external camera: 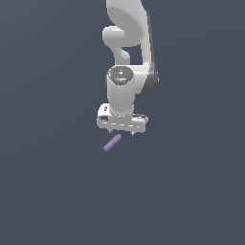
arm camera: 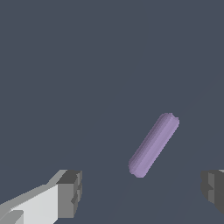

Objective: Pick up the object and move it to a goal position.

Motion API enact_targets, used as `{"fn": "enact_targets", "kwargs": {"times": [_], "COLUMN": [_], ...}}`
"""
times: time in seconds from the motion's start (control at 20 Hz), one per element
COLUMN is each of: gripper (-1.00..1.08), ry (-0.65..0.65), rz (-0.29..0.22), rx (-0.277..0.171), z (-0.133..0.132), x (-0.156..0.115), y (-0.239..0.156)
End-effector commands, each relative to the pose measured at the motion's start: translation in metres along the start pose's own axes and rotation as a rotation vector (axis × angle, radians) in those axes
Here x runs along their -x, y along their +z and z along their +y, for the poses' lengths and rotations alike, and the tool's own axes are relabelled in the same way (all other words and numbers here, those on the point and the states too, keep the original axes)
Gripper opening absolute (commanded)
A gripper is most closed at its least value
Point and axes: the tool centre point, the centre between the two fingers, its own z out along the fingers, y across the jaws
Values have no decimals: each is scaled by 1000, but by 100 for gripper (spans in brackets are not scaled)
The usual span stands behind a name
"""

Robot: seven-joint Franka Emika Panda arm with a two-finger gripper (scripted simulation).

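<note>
Claw (external camera: 121,132) spread wide, lavender stick (external camera: 112,142) matte, round-ended, slanted

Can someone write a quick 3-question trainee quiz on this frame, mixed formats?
1. True or false: the white tool is shut on the small lavender matte bar.
2. Multiple choice: in the exterior view, the bar lies (A) upright on end, (B) diagonally on the dark grey floor, (C) on top of the arm.
3. Fill in: in the wrist view, the bar sits between the two dark grey ____, touching neither.

Key: 1 false, the jaws are spread and the bar is free; 2 B; 3 fingertips.
</note>
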Motion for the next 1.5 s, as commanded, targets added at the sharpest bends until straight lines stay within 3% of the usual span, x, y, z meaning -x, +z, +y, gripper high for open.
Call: {"fn": "enact_targets", "kwargs": {"times": [0.0,0.75,1.1,1.45], "gripper": [100,100,100,100], "ry": [64,505,589,592], "rz": [0,5,7,7], "rx": [-3,-4,-2,-1], "z": [5,41,48,49], "x": [0,6,8,8], "y": [8,62,71,75]}}
